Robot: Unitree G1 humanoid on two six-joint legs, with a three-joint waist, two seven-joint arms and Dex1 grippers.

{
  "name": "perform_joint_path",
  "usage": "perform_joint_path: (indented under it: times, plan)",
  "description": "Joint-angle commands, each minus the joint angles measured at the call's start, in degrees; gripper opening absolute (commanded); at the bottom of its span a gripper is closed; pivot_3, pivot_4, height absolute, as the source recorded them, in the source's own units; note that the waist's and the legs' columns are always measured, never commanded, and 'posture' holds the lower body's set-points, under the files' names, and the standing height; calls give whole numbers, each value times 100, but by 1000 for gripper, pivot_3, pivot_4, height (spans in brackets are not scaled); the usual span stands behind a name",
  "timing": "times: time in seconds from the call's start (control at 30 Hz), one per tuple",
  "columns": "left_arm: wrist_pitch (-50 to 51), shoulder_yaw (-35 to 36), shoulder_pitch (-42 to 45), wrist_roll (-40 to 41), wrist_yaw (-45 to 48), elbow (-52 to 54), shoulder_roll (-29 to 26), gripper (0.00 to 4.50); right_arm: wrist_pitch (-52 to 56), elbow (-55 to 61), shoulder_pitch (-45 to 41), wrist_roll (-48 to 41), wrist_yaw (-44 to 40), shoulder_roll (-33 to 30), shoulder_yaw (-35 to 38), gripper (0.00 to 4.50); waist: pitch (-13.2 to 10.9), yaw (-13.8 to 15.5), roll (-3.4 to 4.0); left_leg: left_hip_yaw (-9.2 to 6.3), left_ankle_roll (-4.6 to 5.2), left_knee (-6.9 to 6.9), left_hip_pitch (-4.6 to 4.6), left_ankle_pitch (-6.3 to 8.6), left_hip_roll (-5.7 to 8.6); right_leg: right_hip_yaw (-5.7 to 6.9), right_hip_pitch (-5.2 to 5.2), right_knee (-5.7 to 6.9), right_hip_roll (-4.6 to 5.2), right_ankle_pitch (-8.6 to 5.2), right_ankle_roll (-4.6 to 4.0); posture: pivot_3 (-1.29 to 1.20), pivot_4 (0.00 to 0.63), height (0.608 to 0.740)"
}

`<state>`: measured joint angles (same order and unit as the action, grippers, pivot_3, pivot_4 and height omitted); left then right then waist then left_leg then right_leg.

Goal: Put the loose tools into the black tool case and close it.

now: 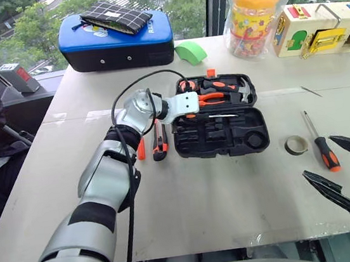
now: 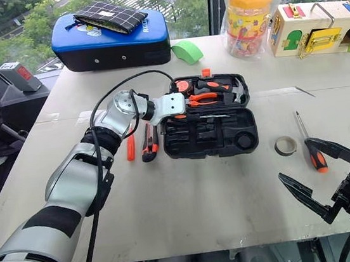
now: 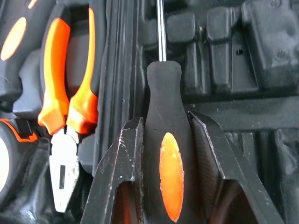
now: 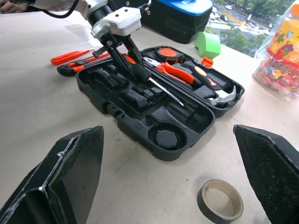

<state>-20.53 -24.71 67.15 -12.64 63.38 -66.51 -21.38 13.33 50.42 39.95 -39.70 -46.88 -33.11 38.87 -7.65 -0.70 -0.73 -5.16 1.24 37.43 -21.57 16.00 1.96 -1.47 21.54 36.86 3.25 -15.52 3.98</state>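
A: What lies nearest on the pale grey table point(image 1: 236, 213)?

B: On the near right the right gripper point(image 2: 325, 179) hangs over the table edge, its two black fingers spread wide with nothing between them. Just beyond it are a small dark tape roll point(image 1: 296, 145) and an orange-and-black-handled screwdriver point(image 1: 321, 145), side by side but apart, with bare table around them

A: And the black plastic tool case point(image 1: 227, 138)?

B: It lies open at the middle of the table. Its near half shows empty moulded recesses, and its far half holds orange-handled pliers point(image 4: 175, 72) and a hammer point(image 1: 237, 92). Left of the case, close to its wall, lie an orange-black utility knife point(image 1: 160, 147) and a slim all-orange tester screwdriver point(image 1: 141, 149)

A: How does the left arm stand?

B: It reaches forward and bends to the right over the case. The left gripper point(image 4: 122, 56) points down and pinches a second black screwdriver with an orange inlay point(image 3: 170, 154) by its handle, the shaft tip over the recesses

A: What is further behind?

B: A green arch-shaped block point(image 1: 189, 52), a bigger blue-and-black case point(image 1: 116, 43), a plastic jar with orange lid point(image 1: 251, 16) and a wooden latch box point(image 1: 319, 27), all well apart from the open case
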Motion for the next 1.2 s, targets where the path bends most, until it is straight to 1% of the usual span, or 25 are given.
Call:
perform_joint_path:
  times: [0.03,0.1,0.2,0.27,0.4,0.43,0.53,0.57,0.6,0.63,0.67,0.73,0.77,0.8,0.83,0.93,1.0,1.1,1.2]
  plan:
    - [-162,32,109,-241,-64,-187,-111,819,-54,-68,-165,-164,-43,-167,177,4500,1,-3,-1,1,0,1,1,0,0,-1,0,1,-1,0,0,0,150,740]
    - [-271,29,111,-293,-61,-228,-95,819,1,-147,-270,-259,-102,-298,200,4500,1,-3,-1,1,0,1,1,0,-1,-2,0,1,-2,0,-1,0,150,740]
    - [-304,34,160,-406,-301,-322,-64,819,152,-301,-507,-609,-167,-587,333,4500,1,5,-3,0,0,0,1,0,-3,-1,0,0,-7,0,-1,0,150,740]
    - [-228,151,193,-322,-254,-335,-64,1823,276,-345,-631,-860,-179,-759,436,4500,1,7,-2,-1,-1,1,0,0,-5,-1,0,0,-9,0,-1,0,150,740]
    - [173,701,278,261,406,-89,-169,3290,515,-348,-798,-1258,-123,-994,587,4500,0,8,-4,0,0,4,1,-1,-7,-3,-1,8,-8,1,-2,0,150,740]
    - [493,872,274,449,650,101,-240,3755,538,-351,-853,-1274,-88,-1015,565,4500,-1,10,-5,0,0,4,0,-1,-7,-2,0,8,-9,1,-2,0,150,740]
    - [1345,1224,182,816,949,619,-343,3755,583,-347,-970,-1261,-4,-1009,491,4500,-2,9,-6,-6,0,4,-7,-1,-8,5,2,6,-12,0,-2,0,150,740]
    - [1854,1407,35,1029,852,968,-272,3479,592,-321,-1001,-1221,47,-968,397,4500,-1,10,-5,-10,-1,4,-10,-1,-10,6,3,4,-12,0,-2,0,150,740]
    - [2332,1572,-113,1189,648,1285,-180,3109,609,-292,-1036,-1192,101,-934,309,4500,0,16,-4,-11,-1,4,-11,-1,-11,6,3,3,-12,0,-2,0,150,740]
    - [2672,1671,-280,1273,425,1588,-89,2838,623,-267,-1067,-1158,142,-915,233,4500,0,24,-3,-13,-1,4,-11,-1,-20,6,3,4,-11,0,-2,0,150,740]
    - [2900,1723,-436,1300,215,1875,-18,2274,634,-248,-1090,-1138,172,-907,186,4500,1,26,-2,-13,-1,4,-11,-1,-20,6,2,1,-9,0,-2,0,150,740]
    - [3562,1888,-788,1406,-400,2580,251,1424,643,-212,-1120,-1099,228,-894,110,4500,4,32,2,-11,-1,5,-10,-1,-20,3,1,0,-2,0,-1,0,150,740]
    - [3783,1890,-992,1403,-628,2965,359,888,650,-189,-1126,-1098,255,-888,88,4500,3,32,2,-9,-1,5,-10,-1,-20,1,2,1,-2,0,-1,0,150,740]
    - [3983,1903,-1206,1396,-906,3332,485,516,662,-160,-1126,-1114,291,-879,70,4500,4,24,2,-8,-1,6,-10,-1,-21,-1,2,-2,-2,0,-1,0,150,740]
    - [4244,1914,-1426,1410,-1154,3684,616,45,670,-129,-1120,-1118,320,-874,53,4500,3,25,1,-7,-2,6,-9,-1,-21,-5,3,-1,-2,0,-1,0,150,740]
    - [4643,1690,-2036,1255,-1568,4498,803,45,688,-43,-1088,-1121,390,-857,22,4500,4,23,2,-6,-3,6,-7,-2,-23,-9,3,2,-3,0,-2,0,150,740]
    - [4813,1484,-2414,1132,-1740,4772,840,45,705,-2,-1083,-1143,448,-843,7,4500,6,22,5,-3,-4,5,-3,-2,-25,-15,3,4,-4,0,-2,0,150,740]
    - [4547,1038,-2810,713,-1980,4713,696,45,733,58,-1032,-1083,499,-812,-43,4500,19,44,7,2,-4,4,4,-2,-25,-20,1,5,-4,0,-2,0,150,740]
    - [4146,768,-2871,531,-2027,4320,615,45,760,127,-986,-1058,583,-783,-86,4500,31,96,8,9,-5,4,16,-2,-23,-26,-8,5,-1,1,-2,0,150,740]
